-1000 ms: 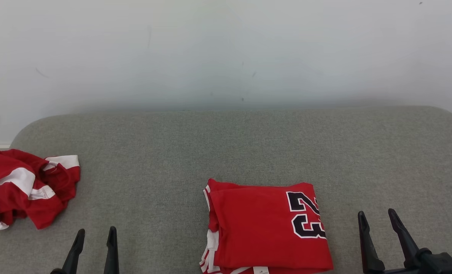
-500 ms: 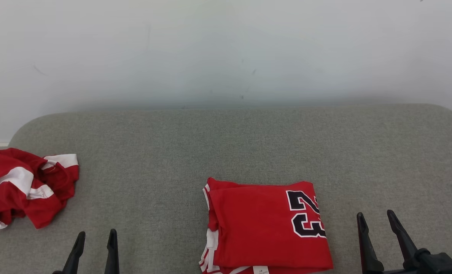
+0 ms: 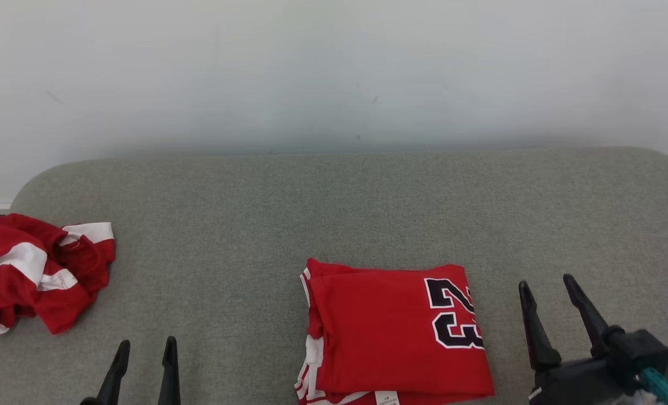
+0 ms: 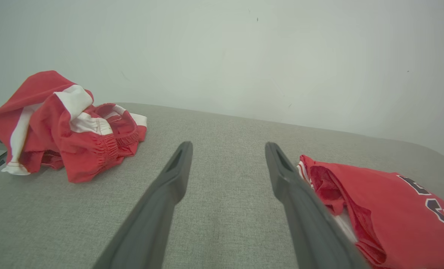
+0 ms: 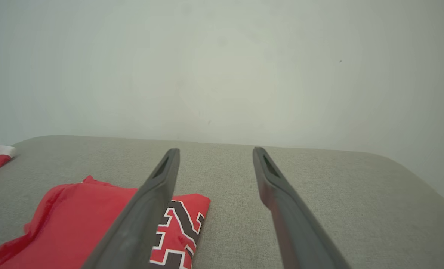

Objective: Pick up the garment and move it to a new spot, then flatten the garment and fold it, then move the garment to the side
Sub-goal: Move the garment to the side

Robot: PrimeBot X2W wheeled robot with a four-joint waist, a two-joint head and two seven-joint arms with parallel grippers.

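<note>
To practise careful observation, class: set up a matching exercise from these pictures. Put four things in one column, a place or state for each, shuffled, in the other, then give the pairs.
Column one
1. jersey
2. red-and-white garment
3. left end effector
4. right end effector

Column two
A. open, just right of the jersey
B. bunched up at the far left
C. open, between the two garments
D. folded flat, black numerals showing

Pairs: 1-D, 2-B, 3-C, 4-A

Red jersey (image 3: pixel 379 332) — folded; lying flat, front-centre
</note>
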